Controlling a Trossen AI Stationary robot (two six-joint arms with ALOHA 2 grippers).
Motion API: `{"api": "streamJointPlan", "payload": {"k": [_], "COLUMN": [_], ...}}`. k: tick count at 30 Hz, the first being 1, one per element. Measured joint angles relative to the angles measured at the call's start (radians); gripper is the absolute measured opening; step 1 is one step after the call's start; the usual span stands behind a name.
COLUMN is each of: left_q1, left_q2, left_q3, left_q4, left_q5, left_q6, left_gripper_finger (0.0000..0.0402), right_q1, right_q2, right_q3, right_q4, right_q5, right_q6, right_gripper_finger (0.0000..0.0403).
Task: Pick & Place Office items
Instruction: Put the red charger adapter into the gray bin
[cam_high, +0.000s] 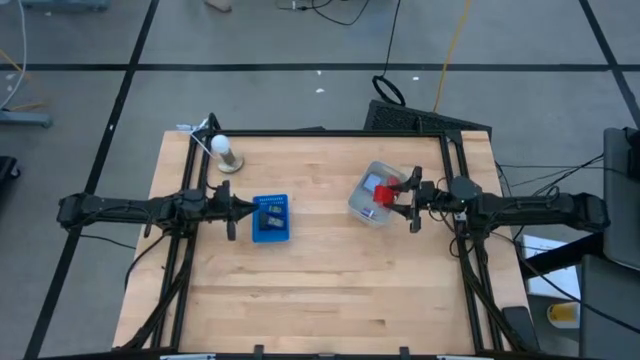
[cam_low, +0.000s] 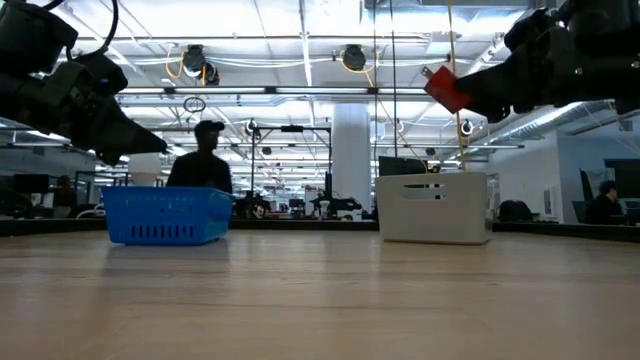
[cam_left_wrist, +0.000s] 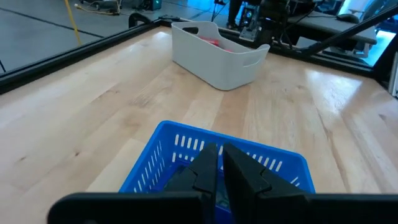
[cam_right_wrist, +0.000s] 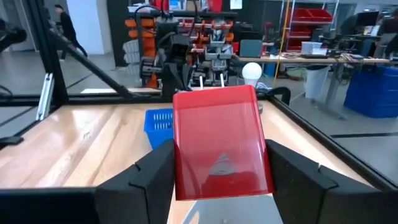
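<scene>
A flat red block sits in my right gripper, which is shut on it above the clear grey tub; the low view shows the block high over the tub. More red lies inside the tub. The blue slotted tray holds small dark pieces. My left gripper is shut and hovers over the tray's near-left rim, touching nothing. My right gripper pinches the red block by its two side edges between both fingers, coming level from the table's right side. The block sticks out forward past the fingertips. It is lifted clear, above the tub.
A white bulb on a small base stands near the table's far left corner. Black frame rails run along the table's left and right sides. Bare wood lies across the near half of the table. A person shows beyond the table.
</scene>
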Motion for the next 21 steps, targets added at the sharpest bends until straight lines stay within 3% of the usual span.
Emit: {"api": "streamJointPlan", "payload": {"k": [4, 12, 21], "left_q1": [0.0, 0.0, 0.0], "left_q2": [0.0, 0.0, 0.0], "left_q3": [0.001, 0.001, 0.001], "left_q4": [-0.01, -0.004, -0.001], "left_q5": [0.003, 0.001, -0.001], "left_q6": [-0.008, -0.016, -0.017], "left_gripper_finger": [0.0026, 0.0026, 0.0026], "right_q1": [0.0, -0.019, -0.029], "right_q2": [0.0, -0.004, -0.005], "right_q3": [-0.012, -0.113, -0.106], "right_q4": [-0.003, 0.156, 0.129], "right_q5": [-0.001, 0.002, 0.001], "right_q6": [-0.001, 0.037, 0.053], "right_gripper_finger": [0.0203, 0.0203, 0.0203]}}
